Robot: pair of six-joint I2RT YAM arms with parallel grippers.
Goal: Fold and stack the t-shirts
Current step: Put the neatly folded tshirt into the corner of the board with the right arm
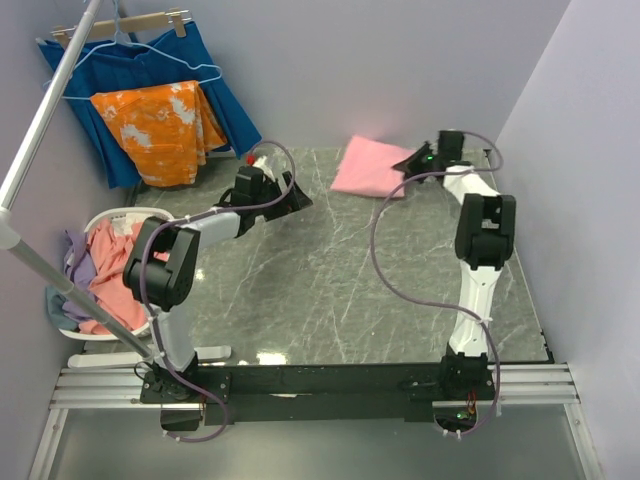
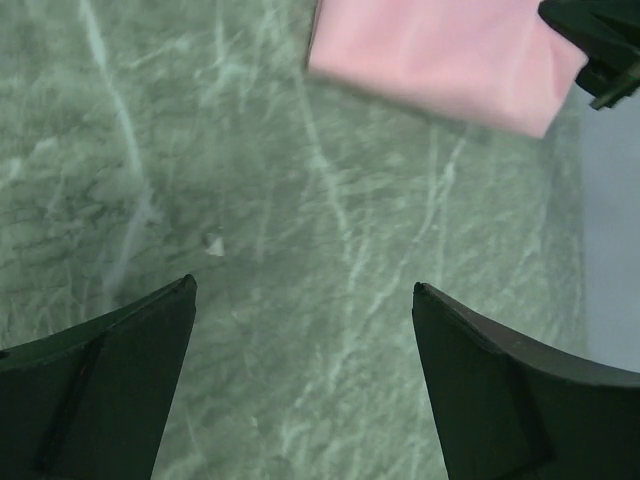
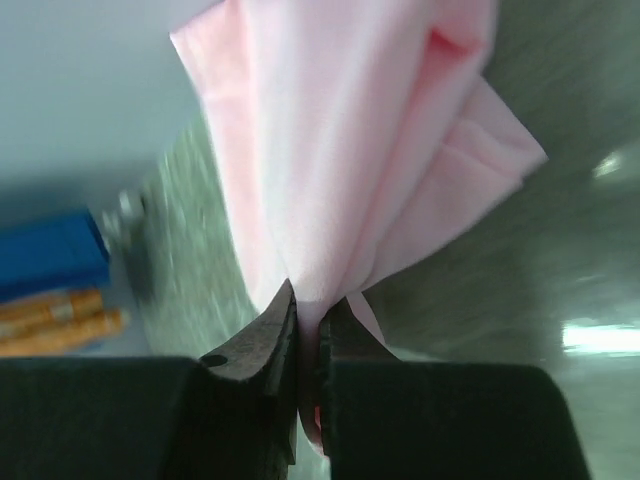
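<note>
your right gripper point(image 3: 308, 312) is clenched on an edge of the light pink shirt point(image 3: 340, 150). in its wrist view the two fingers point(image 3: 262, 335) meet with only a thin fold of cloth between them. you can't see how much cloth sits inside the grip, because the finger bodies cover it. from the pinch the shirt fans up and away, creased, and its far end is cut off by the top of the frame. it looks partly lifted off the table point(image 1: 330, 290) there, though from this angle you can't be sure. from overhead, the shirt lies folded at the table's far edge, just left of that gripper, whose tips show over the shirt's right edge.

your left gripper point(image 2: 305, 295) is released and holds nothing, its fingers wide apart over bare marble. the pink shirt is well beyond them, at the top right of that wrist view with its upper edge cropped. the dark tip of the other gripper shows at its right corner.

further out, at the left of the table, a white basket point(image 1: 120, 214) holds a salmon-pink shirt point(image 1: 118, 262) and a lilac shirt point(image 1: 80, 258). both are bunched up and partly hidden behind the left arm point(image 1: 165, 265) and a slanting metal pole point(image 1: 90, 305). an orange blotched cloth point(image 1: 160, 130) and a blue pleated cloth point(image 1: 225, 100) hang by the back left wall.
</note>
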